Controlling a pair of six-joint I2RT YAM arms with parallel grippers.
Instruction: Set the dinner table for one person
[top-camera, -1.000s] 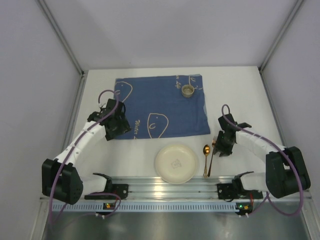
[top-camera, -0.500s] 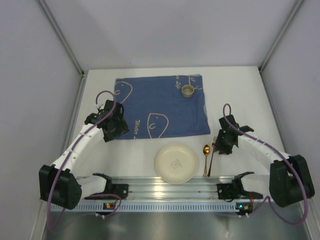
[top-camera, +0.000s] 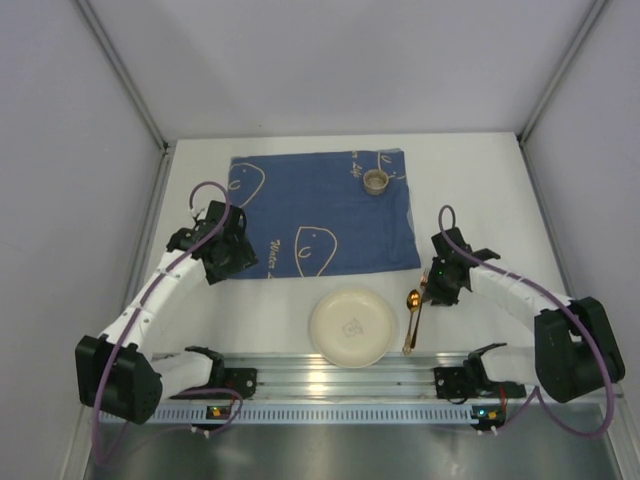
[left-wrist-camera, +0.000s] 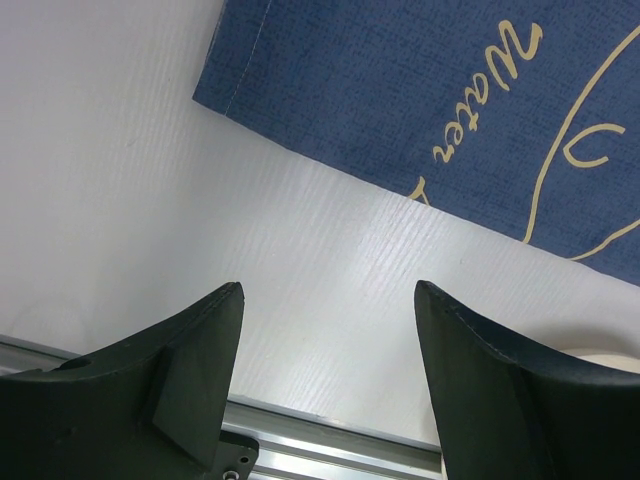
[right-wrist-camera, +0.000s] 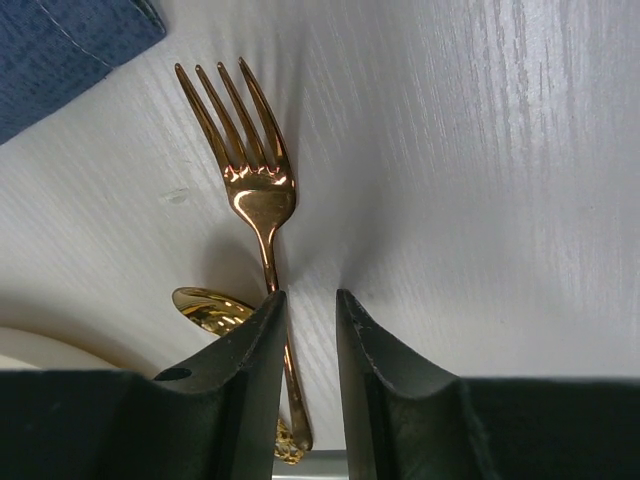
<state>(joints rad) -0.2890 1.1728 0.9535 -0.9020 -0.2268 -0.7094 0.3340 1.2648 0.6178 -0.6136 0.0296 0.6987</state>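
Since a second ago the right jaws have slid in over the fork (right-wrist-camera: 255, 190); the setting is nearly done.
Only the cup (top-camera: 376, 181) stands on the blue cloth (top-camera: 320, 210), which lies mid-way on the white counter (top-camera: 480, 190). The plate (top-camera: 352, 327), spoon (top-camera: 412, 300) and fork lie off it, nearer the arms. The right jaws are nearly together at the fork's handle, grip unclear. The left jaws are spread wide and empty.
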